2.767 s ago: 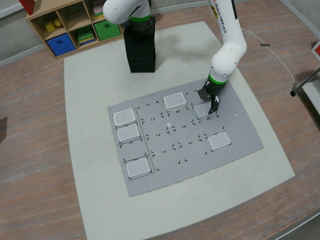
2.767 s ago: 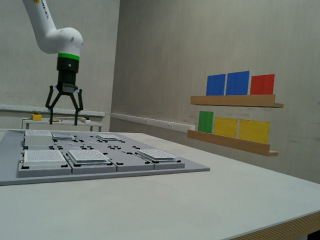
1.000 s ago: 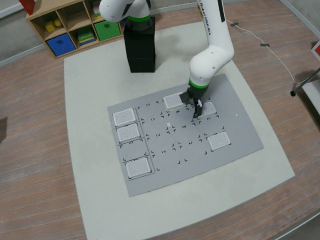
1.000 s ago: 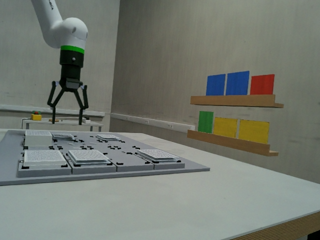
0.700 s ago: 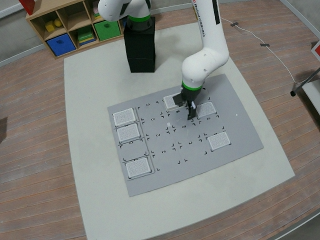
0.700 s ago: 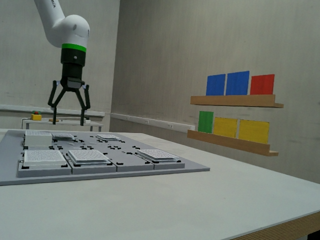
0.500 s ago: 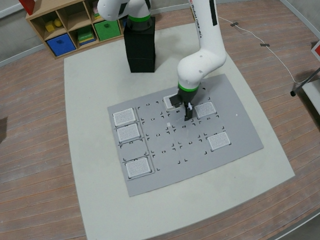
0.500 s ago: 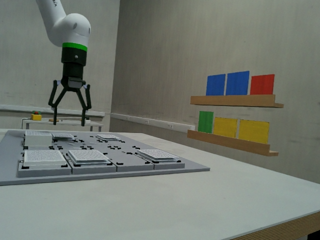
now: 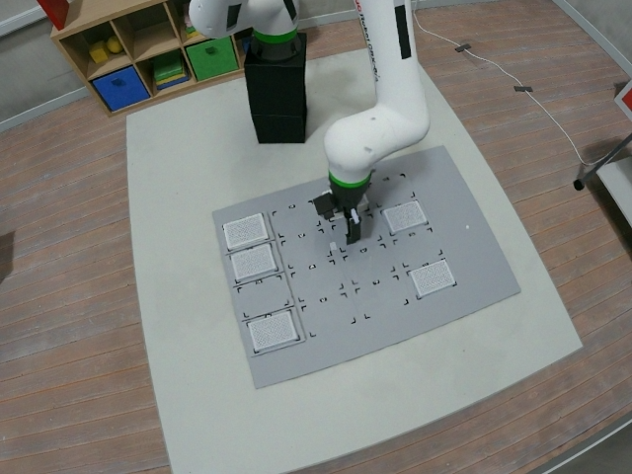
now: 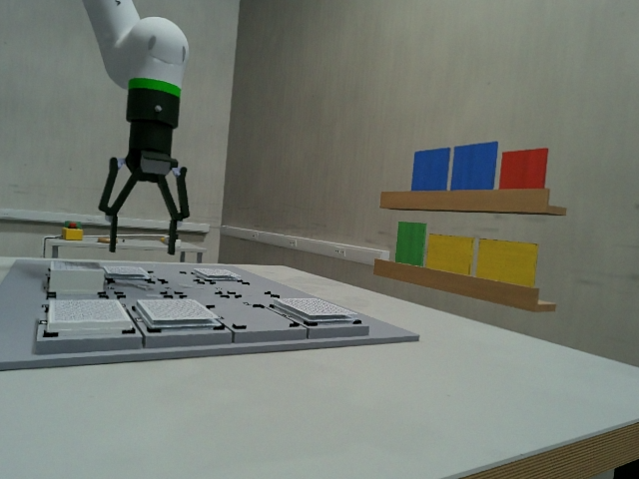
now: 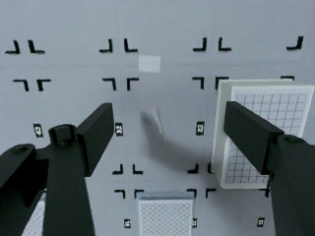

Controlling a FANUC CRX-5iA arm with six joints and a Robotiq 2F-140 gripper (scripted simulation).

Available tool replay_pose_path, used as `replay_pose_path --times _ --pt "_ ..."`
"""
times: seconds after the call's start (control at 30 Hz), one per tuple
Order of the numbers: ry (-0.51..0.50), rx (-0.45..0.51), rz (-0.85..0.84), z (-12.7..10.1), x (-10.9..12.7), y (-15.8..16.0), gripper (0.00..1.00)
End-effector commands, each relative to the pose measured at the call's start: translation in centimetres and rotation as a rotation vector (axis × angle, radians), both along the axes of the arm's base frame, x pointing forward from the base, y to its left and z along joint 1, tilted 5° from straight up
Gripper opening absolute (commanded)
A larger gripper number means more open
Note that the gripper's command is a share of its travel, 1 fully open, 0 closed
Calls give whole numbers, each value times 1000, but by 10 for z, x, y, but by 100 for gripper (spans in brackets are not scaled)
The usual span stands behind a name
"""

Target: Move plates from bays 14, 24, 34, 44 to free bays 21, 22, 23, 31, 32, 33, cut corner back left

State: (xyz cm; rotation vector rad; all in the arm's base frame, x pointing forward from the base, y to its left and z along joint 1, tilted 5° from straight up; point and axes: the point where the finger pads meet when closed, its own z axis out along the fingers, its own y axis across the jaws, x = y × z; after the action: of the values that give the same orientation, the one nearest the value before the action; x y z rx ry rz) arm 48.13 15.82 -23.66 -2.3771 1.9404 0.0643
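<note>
- Top view: a grey deck is lying on a pale bench. Along its raised column 4, the bay 14 plate, bay 24 plate and bay 44 plate are resting; bay 34 is showing its bare floor. Another plate is lying flat in bay 21, and one more is occupying bay 41. The pincer is partly covering the block in bay 12.
- Exterior view: the pincer is hanging above the deck, fingers pointing down, standing fairly wide and holding nothing. Room is showing between its tips and the plates. Column 4's edge is standing as a low step.
- Wrist view: bay 22 is lying between the fingers, its corner pieces exposed. The deep block is rising behind one finger; the bay 21 plate is showing at the lower edge.

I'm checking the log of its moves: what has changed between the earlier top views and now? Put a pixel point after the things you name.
The black two-finger gripper (image 9: 352,219) (image 10: 142,252) (image 11: 168,116) moved to the arm's right, towards column 4. Nothing was gripped or released; it remains open. The white rectangular plates (image 9: 246,231) (image 10: 315,307) (image 11: 165,217) stayed put.
</note>
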Motion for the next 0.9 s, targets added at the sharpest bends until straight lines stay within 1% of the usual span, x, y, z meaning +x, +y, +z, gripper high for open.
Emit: replay_pose_path --times 0.0,0.37,0.43,0.87 --pt "-1 2 1 -1 5 -16 70" --pt "-1 1 1 -4 13 -59 70" --pt "-1 1 1 -4 13 -59 70" --pt "-1 1 1 -8 24 -110 70"
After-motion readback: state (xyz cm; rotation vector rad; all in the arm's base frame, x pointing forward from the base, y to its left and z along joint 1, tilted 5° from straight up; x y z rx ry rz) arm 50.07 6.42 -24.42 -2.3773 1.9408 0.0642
